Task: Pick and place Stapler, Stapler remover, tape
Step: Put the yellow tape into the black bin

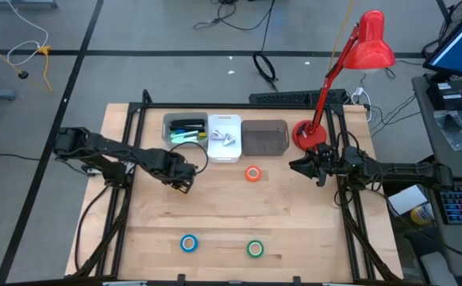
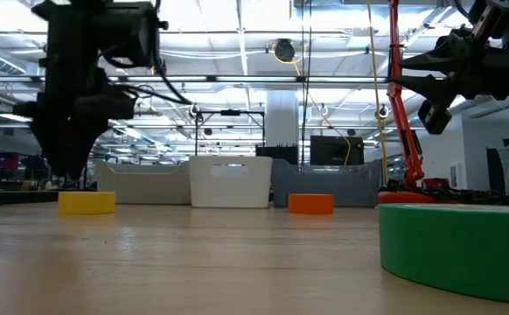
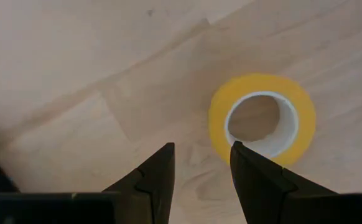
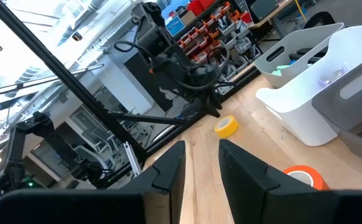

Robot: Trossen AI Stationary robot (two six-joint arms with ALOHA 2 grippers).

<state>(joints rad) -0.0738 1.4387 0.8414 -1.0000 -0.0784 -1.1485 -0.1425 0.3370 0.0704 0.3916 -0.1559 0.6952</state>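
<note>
While both arms sit over the desk (image 1: pixel 215 230), here's what we see.
Left tool: (image 3: pixel 203 163) poised above the yellow tape (image 3: pixel 262 118), fingers part open with a clear gap, holding nothing; the roll lies flat just beyond the tips.
Right tool: (image 4: pixel 201 160) raised near the red lamp (image 1: pixel 358 63) at the right edge, fingers slightly apart, empty, waiting.
Tape: orange roll (image 1: pixel 252 174) just in front of the bins; blue roll (image 1: pixel 188 244) and green roll (image 1: pixel 254 249) near the front edge, well apart from the yellow.
Bins: three in a row at the back, grey bin (image 1: pixel 185 129), white bin (image 1: pixel 224 137), dark bin (image 1: pixel 263 137).
Stapler: we can't pick it out loose on the desk.
Handling: we judge the roll light, stiff and smooth-sided, likely to slide if nudged.
Grip point: we'd put one finger in the core and one outside, pinching the ring wall.
Risk: off-centre descent could push it away.
</note>
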